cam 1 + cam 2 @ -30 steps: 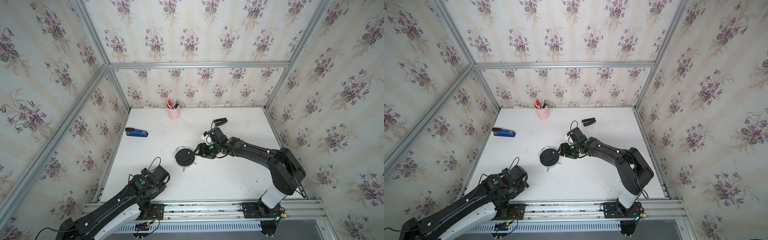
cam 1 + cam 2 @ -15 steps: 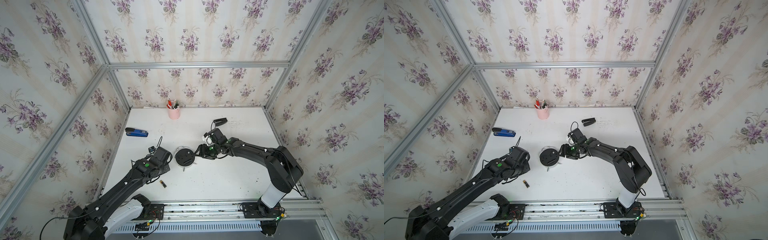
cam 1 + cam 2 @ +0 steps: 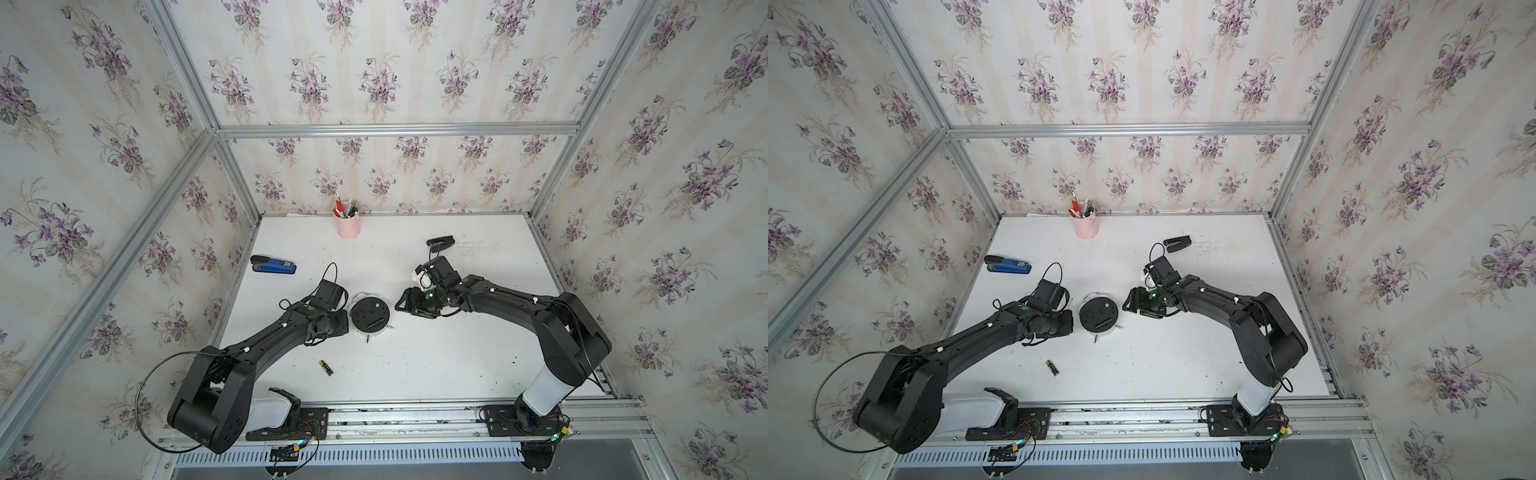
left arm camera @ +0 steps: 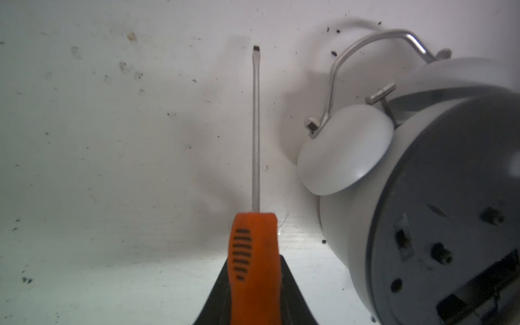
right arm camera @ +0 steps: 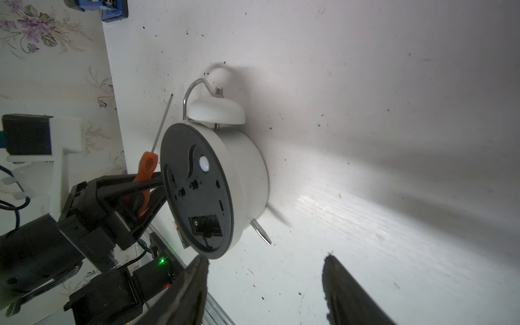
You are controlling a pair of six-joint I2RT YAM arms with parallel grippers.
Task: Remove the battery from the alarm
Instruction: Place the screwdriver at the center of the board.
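The alarm (image 3: 369, 314) (image 3: 1098, 314) lies face down mid-table with its black back up. In the right wrist view the alarm (image 5: 213, 183) shows an open, empty battery slot. The battery (image 3: 326, 368) (image 3: 1052, 368) lies loose on the table, nearer the front edge than the alarm. My left gripper (image 3: 340, 323) (image 4: 254, 295) sits just left of the alarm, shut on an orange-handled screwdriver (image 4: 254, 253) (image 5: 146, 166) whose shaft points along the clock's side. My right gripper (image 3: 401, 301) (image 5: 264, 260) stands open just right of the alarm, holding nothing.
A pink cup of pens (image 3: 347, 226) stands at the back edge. A blue stapler (image 3: 273, 264) lies at the left. A small black piece (image 3: 440, 242) lies behind the right arm. Metal rails line the table's sides and front.
My left arm has swung from the front edge up to the alarm's left side, carrying the screwdriver. The battery it covered now shows on the table. The right arm has stayed put.
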